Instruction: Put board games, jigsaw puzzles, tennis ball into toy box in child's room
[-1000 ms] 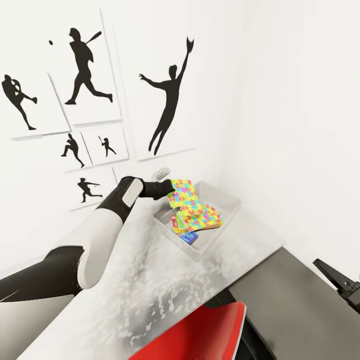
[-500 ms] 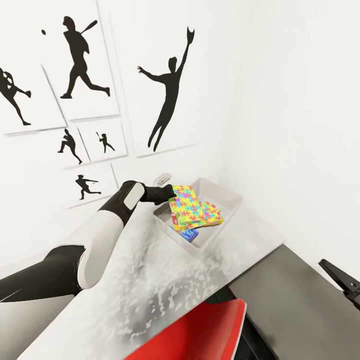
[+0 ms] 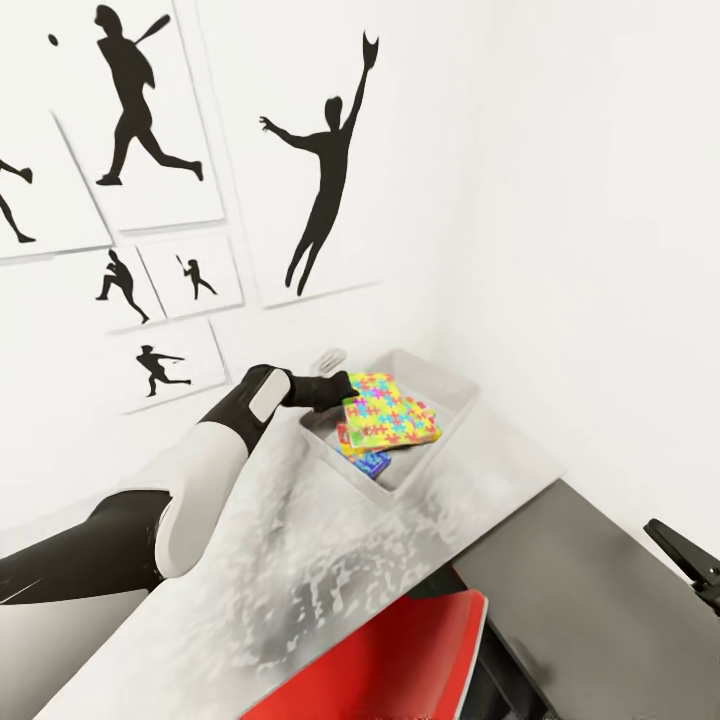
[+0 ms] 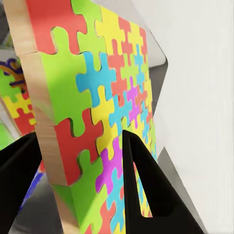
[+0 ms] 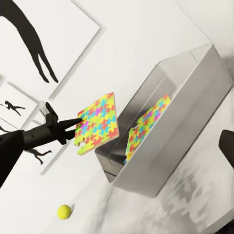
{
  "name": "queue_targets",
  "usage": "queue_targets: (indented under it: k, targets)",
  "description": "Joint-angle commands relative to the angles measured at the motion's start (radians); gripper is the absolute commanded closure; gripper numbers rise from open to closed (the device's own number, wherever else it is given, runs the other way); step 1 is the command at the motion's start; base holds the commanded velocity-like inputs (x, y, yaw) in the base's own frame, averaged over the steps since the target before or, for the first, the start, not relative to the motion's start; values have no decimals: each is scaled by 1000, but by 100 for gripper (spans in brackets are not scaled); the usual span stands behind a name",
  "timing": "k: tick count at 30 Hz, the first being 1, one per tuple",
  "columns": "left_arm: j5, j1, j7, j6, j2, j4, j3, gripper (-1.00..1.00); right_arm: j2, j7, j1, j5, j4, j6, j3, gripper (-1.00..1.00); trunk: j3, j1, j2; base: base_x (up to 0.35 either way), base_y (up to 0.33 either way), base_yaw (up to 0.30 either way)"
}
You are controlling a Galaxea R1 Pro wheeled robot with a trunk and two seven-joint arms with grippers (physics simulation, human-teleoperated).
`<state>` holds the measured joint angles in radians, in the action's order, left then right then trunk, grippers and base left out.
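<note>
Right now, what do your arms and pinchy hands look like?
My left arm is chunky, with smooth white shells and glossy black sections. The left gripper is matte black, with two thin, pointed, wedge-shaped fingers. The right gripper is black and angular too. No cables or markings visible.

White walls meet in a corner (image 3: pixel 440 300) behind the far end of the tabletop (image 3: pixel 330 560), whose pale grey surface carries mottled white glare. On the wall left of that corner hang white panels with black silhouettes: a leaping catcher (image 3: pixel 322 170) nearest it, a batter (image 3: pixel 135 95) beyond, smaller players (image 3: pixel 122 282) below (all baseball poses). A red chair seat (image 3: pixel 400 655) sits at the tabletop's near edge, beside a dark grey side panel (image 3: pixel 590 610).
</note>
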<state>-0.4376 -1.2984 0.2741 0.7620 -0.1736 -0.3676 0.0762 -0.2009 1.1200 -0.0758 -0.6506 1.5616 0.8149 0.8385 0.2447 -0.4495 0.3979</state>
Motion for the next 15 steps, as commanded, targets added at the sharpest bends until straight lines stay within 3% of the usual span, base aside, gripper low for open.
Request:
queue_targets:
  k: [1, 15]
  targets:
    - [4, -1, 12, 6, -1, 0, 6, 100, 0, 1, -1, -3, 0, 6, 1, -100, 4, -1, 2, 0, 0, -78]
    - [9, -1, 53, -25, -1, -8, 1, 100, 0, 72, -1, 6, -1, -2, 2, -100, 27, -1, 2, 0, 0, -75]
